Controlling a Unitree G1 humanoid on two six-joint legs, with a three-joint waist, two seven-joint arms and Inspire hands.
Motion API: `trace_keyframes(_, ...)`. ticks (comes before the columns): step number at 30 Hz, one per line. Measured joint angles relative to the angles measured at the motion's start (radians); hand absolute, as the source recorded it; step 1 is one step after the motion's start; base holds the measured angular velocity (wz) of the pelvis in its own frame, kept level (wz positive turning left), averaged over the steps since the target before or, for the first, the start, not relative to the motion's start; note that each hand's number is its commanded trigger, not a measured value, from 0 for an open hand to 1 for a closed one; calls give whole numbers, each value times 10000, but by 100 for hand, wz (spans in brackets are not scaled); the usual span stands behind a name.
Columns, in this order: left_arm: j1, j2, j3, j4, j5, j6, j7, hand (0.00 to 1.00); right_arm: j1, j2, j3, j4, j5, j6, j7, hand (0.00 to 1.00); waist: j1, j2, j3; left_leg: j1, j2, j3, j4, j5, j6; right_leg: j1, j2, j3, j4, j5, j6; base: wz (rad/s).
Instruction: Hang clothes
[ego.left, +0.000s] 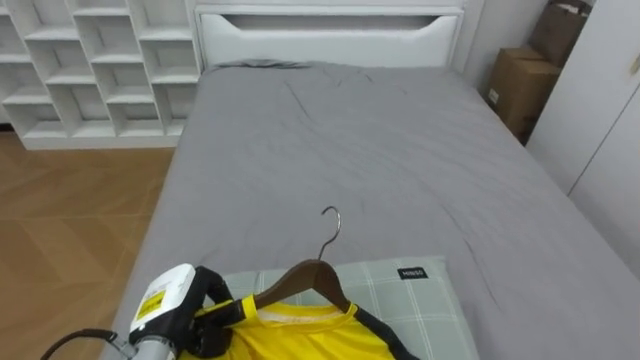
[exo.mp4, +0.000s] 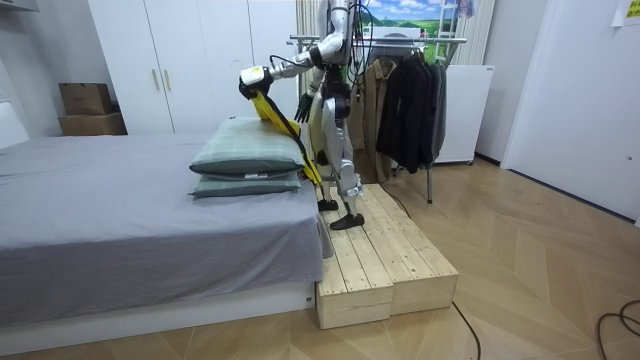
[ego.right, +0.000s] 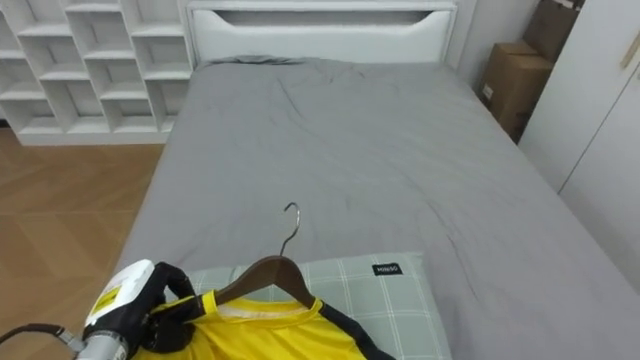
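1. At 10 o'clock in the eye views a white shelf (ego.left: 90, 70) stands past the grey bed (ego.left: 350, 140).
2. At 7 o'clock the left hand (ego.left: 200, 310) has its fingers curled round the left end of the wooden hanger (ego.left: 305, 278), with the yellow shirt (ego.left: 300, 335) pinched in the same grip.
3. From that hand the hanger lies toward 3 o'clock, and its long axis runs about 9 to 3. Its metal hook (ego.left: 330, 225) rises toward 12 and is free of everything. The shirt is threaded on the hanger and hangs over a checked pillow (ego.left: 420, 300) without clearly resting on it.
4. At 2 o'clock a cardboard box (ego.left: 520, 85) sits by the wall.
5. In the room view the shirt is held out over the stacked pillows. The robot stands on a wooden platform (exo.mp4: 385, 260) at the bed's edge.
6. The right hand (exo.mp4: 303, 107) shows low before the torso, nearer the body than the shirt.
7. The room view adds the rack (exo.mp4: 400, 40), loaded with dark clothes (exo.mp4: 410, 100), at the robot's back toward 3 o'clock.
8. I judge the coming move turns on this: the hook points away from the rack, so the left arm must carry it round behind.
9. The eye views give the grip itself, which is too small to read from the room.
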Motion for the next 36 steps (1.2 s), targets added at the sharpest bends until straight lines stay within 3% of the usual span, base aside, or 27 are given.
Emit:
trace_keyframes(4,290,86,0,-339,-20,13,-10,100,147,3,45,-846,-671,20,-305,0,63,8,4,109,19,129,-26,0,0,33,25,78,27,-2,3,-7)
trace_keyframes(13,309,79,0,-586,-16,10,-21,100,151,15,148,-2997,-1473,-92,-875,0,338,48,41,130,19,179,-40,-11,-16,24,64,243,34,6,-11,-2)
trace_keyframes(18,315,57,0,-1077,0,-11,-30,100,208,89,561,-5200,-2339,-267,-1163,0,466,95,59,131,17,176,-31,-10,-17,28,83,262,28,9,-15,0)
trace_keyframes(22,318,34,0,-1206,-40,-225,-29,100,169,120,798,-6056,-2421,-529,-1170,0,534,106,57,148,20,174,-23,-10,-17,63,70,241,23,9,-14,0)
trace_keyframes(29,362,44,0,-1369,-641,-259,-156,100,189,123,1140,-7916,-2896,-611,-1001,0,557,190,90,124,28,223,-51,-13,-19,20,74,260,10,1,-1,0)
trace_keyframes(36,666,44,1,-2102,-676,-440,-311,100,223,107,1484,-8650,-3169,-831,-607,0,716,327,46,164,58,328,-52,-27,-40,11,116,270,20,7,-11,-4)
